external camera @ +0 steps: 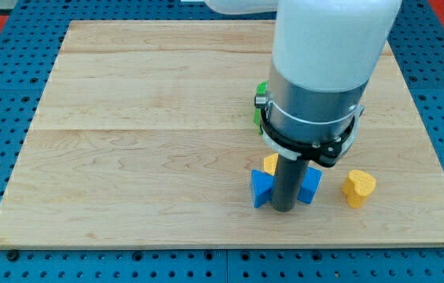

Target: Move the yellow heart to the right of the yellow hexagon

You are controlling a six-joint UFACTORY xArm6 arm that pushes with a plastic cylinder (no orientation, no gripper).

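The yellow heart (pixel 359 188) lies near the view's bottom right of the wooden board (pixel 143 126). A yellow block (pixel 270 164), likely the hexagon, shows only partly behind the rod, to the heart's left. My tip (pixel 284 209) stands at the board between two blue blocks, one on its left (pixel 261 189) and one on its right (pixel 310 186). The tip is left of the heart and just below the yellow block. The arm's white and grey body (pixel 316 79) hides much of what lies behind it.
A green block (pixel 259 104) peeks out at the arm's left side, mostly hidden. The board rests on a blue pegboard table (pixel 1 157), with red at the view's top corners.
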